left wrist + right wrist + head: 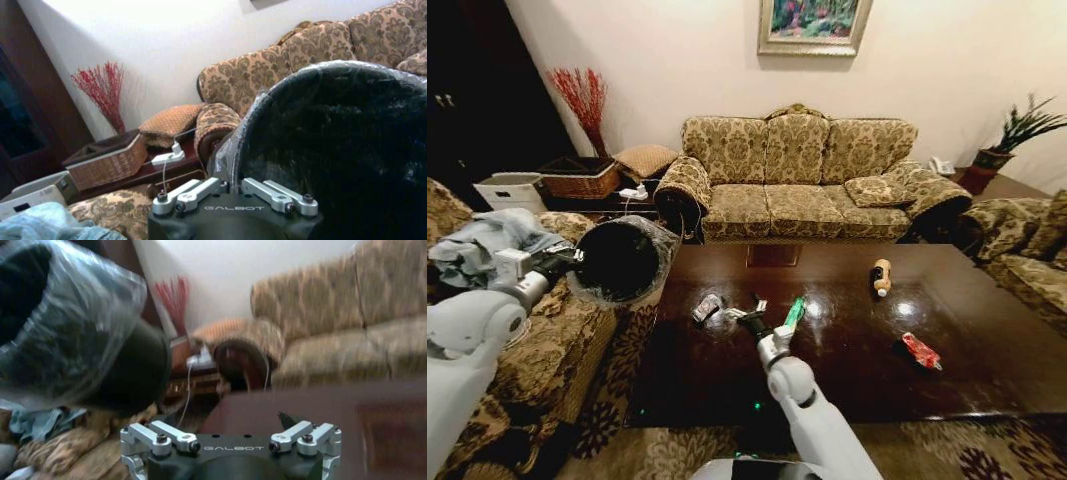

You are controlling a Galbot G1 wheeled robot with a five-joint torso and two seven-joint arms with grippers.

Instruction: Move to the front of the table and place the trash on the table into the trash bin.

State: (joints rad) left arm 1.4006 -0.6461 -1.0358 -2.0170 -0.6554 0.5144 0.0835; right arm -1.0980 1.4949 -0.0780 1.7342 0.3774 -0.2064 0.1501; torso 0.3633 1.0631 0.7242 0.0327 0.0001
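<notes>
Head view, from your left: the left hand (577,262) pinches the rim of the trash bin (619,262), holding it tipped in the air beside the table's (847,370) left edge, its mouth facing you. On the table, the crumpled silver wrapper (706,307) lies at about ten o'clock from the right hand (749,311), just beside it. That hand hovers low over the wood; it is spread wide. The green wrapper (794,312) sits near, at three o'clock. The brown-orange bottle (882,276) lies farther back and right, the red wrapper (920,351) farthest right. Watch the bin: gripped by rim and liner alone, it could slip or swing. A glancing touch could also skid the wrapper across the glossy top.
</notes>
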